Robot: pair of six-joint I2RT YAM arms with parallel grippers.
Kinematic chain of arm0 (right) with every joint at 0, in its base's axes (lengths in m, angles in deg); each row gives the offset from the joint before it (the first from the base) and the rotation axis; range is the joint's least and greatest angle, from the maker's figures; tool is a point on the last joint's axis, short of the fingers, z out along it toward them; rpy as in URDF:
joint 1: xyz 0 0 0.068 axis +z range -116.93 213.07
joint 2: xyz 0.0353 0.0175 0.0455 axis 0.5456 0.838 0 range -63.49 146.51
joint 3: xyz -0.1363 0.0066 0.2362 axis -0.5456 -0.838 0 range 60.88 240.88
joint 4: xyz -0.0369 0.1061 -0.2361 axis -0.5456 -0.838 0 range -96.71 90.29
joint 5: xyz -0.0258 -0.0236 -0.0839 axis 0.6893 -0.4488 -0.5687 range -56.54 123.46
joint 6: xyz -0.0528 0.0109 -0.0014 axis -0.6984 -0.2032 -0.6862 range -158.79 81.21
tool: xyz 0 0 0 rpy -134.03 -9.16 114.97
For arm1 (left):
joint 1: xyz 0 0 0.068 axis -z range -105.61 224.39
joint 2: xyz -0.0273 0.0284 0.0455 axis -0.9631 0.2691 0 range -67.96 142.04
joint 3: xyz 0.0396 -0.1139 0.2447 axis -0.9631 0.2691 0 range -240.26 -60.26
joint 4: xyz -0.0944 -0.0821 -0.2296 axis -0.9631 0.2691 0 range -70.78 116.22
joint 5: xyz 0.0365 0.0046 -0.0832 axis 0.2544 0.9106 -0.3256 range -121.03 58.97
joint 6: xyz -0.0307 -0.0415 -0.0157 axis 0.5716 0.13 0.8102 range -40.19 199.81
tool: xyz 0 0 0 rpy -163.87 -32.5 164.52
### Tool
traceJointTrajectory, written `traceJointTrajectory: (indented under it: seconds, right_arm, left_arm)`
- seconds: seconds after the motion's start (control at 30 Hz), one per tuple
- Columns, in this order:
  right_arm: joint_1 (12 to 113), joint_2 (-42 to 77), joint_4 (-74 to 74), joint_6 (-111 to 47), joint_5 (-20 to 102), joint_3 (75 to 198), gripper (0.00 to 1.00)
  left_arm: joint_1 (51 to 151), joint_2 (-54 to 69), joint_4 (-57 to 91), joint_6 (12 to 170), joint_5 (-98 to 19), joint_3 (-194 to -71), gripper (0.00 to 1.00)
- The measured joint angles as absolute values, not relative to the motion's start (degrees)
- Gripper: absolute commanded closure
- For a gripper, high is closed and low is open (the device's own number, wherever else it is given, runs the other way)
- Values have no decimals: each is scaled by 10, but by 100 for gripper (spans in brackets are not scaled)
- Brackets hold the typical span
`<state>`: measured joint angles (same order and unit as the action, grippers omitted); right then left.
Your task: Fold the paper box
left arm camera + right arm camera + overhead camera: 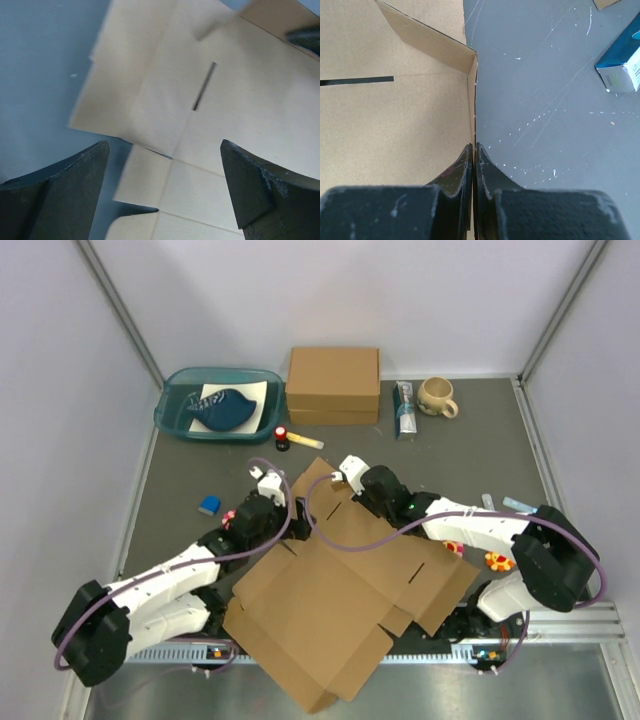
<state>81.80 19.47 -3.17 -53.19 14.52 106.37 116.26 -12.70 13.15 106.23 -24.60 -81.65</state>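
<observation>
We find the paper box (340, 600) lying flat, mid-way along the near edge of the table (180, 495). The right gripper (475, 152) is clamped on its upturned far flap (427, 39). The left gripper (164, 150), jaws spread, hovers beside it over the sheet.

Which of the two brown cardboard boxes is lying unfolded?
The paper box near the arms, a wide sheet of flaps, with the right gripper pinching one raised edge. The other cardboard box at the back is closed up.

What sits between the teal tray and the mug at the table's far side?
In the top view: a closed brown cardboard box, then a small blue-and-white carton right beside the mug.
</observation>
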Motion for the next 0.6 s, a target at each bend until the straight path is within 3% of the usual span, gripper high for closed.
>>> traceJointTrajectory:
  seconds: [0.1,0.3,0.6]
  right_arm:
    - [818,195,-32,-532,145,1064,100]
    - [818,195,-32,-532,150,1064,100]
    - [821,195,-32,-532,154,1064,100]
  left_arm:
    - [1121,-105,189,1058,-250,-858,13]
    - [1092,-59,241,1051,-289,-873,39]
    - [1090,-14,285,1050,-358,-874,38]
